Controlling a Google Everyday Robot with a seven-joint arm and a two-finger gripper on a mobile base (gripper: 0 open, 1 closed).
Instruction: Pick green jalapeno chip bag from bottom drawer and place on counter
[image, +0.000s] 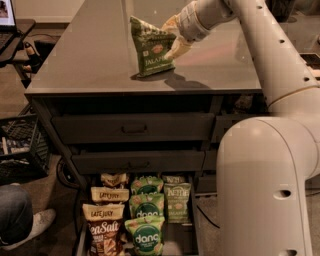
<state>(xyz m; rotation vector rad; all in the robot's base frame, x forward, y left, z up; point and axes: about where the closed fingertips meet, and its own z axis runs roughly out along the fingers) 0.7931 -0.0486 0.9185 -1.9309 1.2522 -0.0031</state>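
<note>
Chip bag (150, 47) by open claw (172, 37) on counter (90, 55) reads JALAP; drawer (184, 241) bags (102, 232) read Late July (109, 194), dang (146, 214), Kettle (177, 200).

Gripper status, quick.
Gripper: opening beside the green jalapeno chip bag, over the counter, with the bag's bottom edge on it.
</note>
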